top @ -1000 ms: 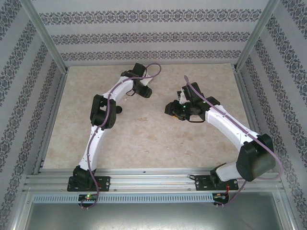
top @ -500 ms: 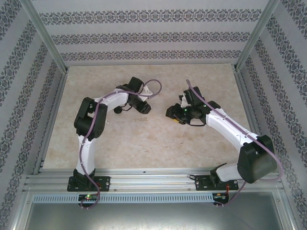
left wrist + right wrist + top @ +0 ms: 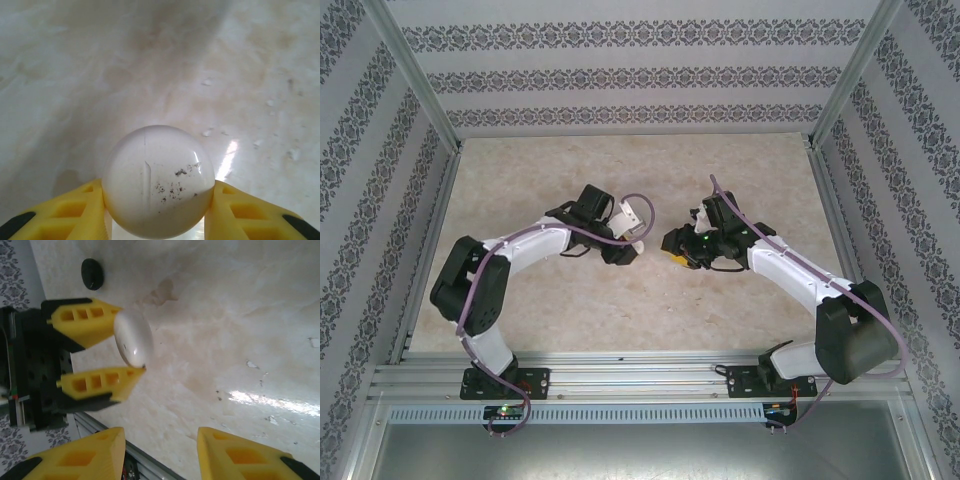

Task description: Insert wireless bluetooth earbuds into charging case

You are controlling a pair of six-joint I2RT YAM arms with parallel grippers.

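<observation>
**Left wrist view: white round case (image 3: 157, 180) clamped in the left end effector (image 3: 157, 187)**

Left wrist view has the two yellow fingers (image 3: 75, 210) pressing on opposite sides of the white round case. The case is closed, with a thin seam line and small dark specks on its face. It hangs clear above the pale marbled counter (image 3: 240, 75).

Top external view places the left arm folded, its elbow out to the left and its tip pointing right toward the middle of the counter. The right arm reaches in from the right, and the two tips face each other, near but apart.

Right wrist view shows a black round case (image 3: 92, 274) lying flat on the counter at upper left. Just right of it the white case sits edge-on between the left arm's fingers. At the bottom, the right end effector (image 3: 161, 440) is released: its fingers stand apart with bare counter between them.

Where the earbuds lie cannot be told.
</observation>
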